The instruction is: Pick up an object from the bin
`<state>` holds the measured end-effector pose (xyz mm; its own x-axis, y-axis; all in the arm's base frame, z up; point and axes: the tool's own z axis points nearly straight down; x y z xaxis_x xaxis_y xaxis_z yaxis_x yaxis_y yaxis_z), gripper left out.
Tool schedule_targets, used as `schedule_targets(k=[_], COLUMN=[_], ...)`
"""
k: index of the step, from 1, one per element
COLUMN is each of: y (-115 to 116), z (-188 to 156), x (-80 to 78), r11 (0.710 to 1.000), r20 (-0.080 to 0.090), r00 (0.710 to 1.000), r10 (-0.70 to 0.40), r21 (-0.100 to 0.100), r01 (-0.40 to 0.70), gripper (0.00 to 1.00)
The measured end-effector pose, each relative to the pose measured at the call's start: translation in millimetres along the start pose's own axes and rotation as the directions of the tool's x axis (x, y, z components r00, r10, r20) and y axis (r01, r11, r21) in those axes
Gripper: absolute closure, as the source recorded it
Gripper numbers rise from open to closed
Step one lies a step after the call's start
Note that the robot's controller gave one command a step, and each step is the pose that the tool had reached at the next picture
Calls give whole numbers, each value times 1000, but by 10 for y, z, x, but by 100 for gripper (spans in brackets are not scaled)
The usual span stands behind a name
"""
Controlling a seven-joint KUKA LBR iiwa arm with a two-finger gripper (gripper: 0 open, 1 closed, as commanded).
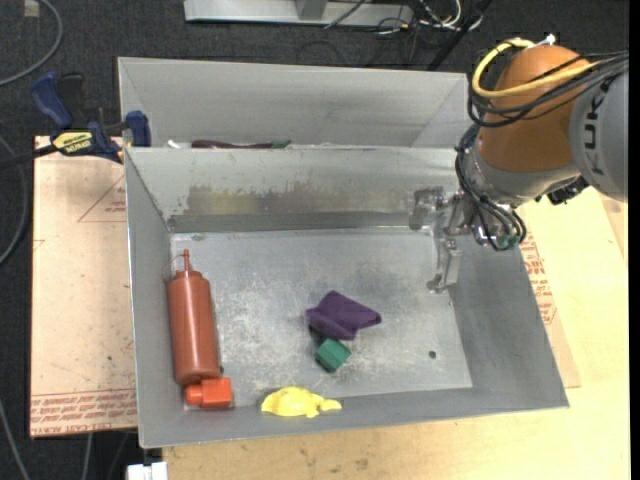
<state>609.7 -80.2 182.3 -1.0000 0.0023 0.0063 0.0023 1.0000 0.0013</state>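
A crumpled purple soft piece lay mid-floor in the grey metal bin, touching a small green block. The jaws hung well apart from both, over bare floor; their spread I could not tell. Judged: still approaching, nothing picked; next, centring over one thing.

The gripper hangs over the bare floor of the bin; a purple cloth and a green block lie apart from it, toward the view's left.

you had a red-brown bottle lying flat at the left, a purple piece touching a green block mid-floor, a yellow lump in front.
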Motion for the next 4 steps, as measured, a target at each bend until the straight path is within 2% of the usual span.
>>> schedule_targets(k=[1, 2, 3, 4], y=[2, 150, 696, 964], z=[-50, 118, 566, 852], x=[-15, -5, 96, 175], r11=[1000, 999, 994, 981], r20=[8, 14, 10, 10], r00=[1000, 999, 994, 981], r10=[-2, -44, -109, -195], r21=[1, 5, 2, -2], r01=[1, 44, 108, 195], gripper=[0, 0, 0, 0])
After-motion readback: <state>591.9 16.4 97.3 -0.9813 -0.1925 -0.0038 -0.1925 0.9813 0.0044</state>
